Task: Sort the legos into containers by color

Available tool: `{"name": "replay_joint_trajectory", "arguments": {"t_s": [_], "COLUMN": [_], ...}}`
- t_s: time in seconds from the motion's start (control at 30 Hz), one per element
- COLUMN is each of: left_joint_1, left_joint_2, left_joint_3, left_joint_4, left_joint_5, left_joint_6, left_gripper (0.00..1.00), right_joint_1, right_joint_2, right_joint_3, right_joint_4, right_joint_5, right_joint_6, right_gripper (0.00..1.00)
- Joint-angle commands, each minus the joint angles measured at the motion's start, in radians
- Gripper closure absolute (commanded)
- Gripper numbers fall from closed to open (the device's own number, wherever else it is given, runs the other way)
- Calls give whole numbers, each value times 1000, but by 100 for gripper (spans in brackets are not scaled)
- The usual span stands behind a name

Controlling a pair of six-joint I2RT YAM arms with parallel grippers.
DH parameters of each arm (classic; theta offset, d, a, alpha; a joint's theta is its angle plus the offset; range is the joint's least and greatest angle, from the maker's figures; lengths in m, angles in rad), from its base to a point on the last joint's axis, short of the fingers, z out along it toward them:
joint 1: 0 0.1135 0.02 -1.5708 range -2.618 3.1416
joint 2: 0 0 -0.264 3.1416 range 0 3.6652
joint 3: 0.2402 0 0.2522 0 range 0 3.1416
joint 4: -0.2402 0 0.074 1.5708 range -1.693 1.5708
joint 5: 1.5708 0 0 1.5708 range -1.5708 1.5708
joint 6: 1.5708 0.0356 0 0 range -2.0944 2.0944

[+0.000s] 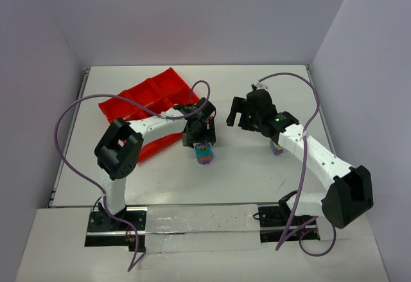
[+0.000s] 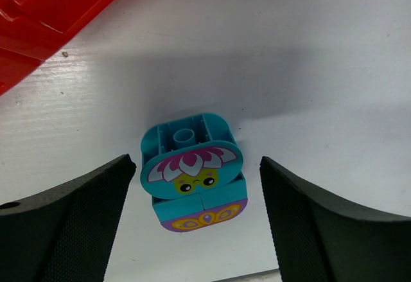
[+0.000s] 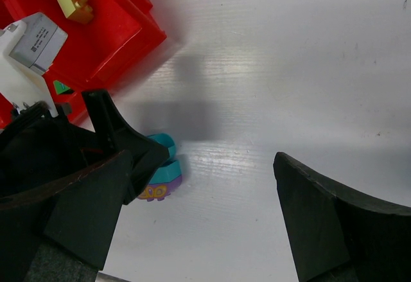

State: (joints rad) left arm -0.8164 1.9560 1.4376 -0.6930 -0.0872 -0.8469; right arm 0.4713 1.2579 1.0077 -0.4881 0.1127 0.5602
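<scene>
A clump of legos (image 2: 191, 174), teal with a purple base and a printed flower face, lies on the white table (image 2: 308, 51). My left gripper (image 2: 196, 163) hangs over it, open, with a gap between the clump and each finger. In the top view the clump (image 1: 204, 154) shows just below the left gripper (image 1: 200, 135). My right gripper (image 1: 239, 114) is open over bare table to the right, holding nothing. In its own view (image 3: 202, 166) the clump (image 3: 162, 180) is partly hidden by the left arm's finger. The red containers (image 1: 144, 99) hold a yellow brick (image 3: 72, 4) and a green one (image 3: 61, 87).
The red tray (image 2: 38, 12) lies tilted at the back left, close behind the left gripper. Purple cables (image 1: 64, 141) loop off both arms. White walls close in the table at the back and sides.
</scene>
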Motion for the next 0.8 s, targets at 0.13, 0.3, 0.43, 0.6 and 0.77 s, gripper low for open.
{"name": "replay_joint_trajectory", "arguments": {"t_s": [0.13, 0.3, 0.43, 0.6, 0.77], "left_joint_1": [-7, -7, -10, -27, -37], "left_joint_2": [26, 47, 70, 80, 102], "left_joint_3": [27, 55, 83, 125, 180], "left_joint_4": [-19, -47, -92, -161, -233], "left_joint_5": [-38, -65, -84, -120, -129], "left_joint_6": [-23, -20, -13, -14, -60], "left_gripper": [21, 24, 23, 9, 6], "right_joint_1": [-5, -6, -5, -5, -5], "right_joint_2": [-20, -24, -19, -20, -15], "right_joint_3": [29, 24, 23, 20, 20], "right_joint_4": [14, 16, 17, 22, 23], "right_joint_5": [4, 1, -4, -9, -12], "right_joint_6": [-2, -1, -6, -7, -10], "right_gripper": [2, 2, 2, 2, 2]}}
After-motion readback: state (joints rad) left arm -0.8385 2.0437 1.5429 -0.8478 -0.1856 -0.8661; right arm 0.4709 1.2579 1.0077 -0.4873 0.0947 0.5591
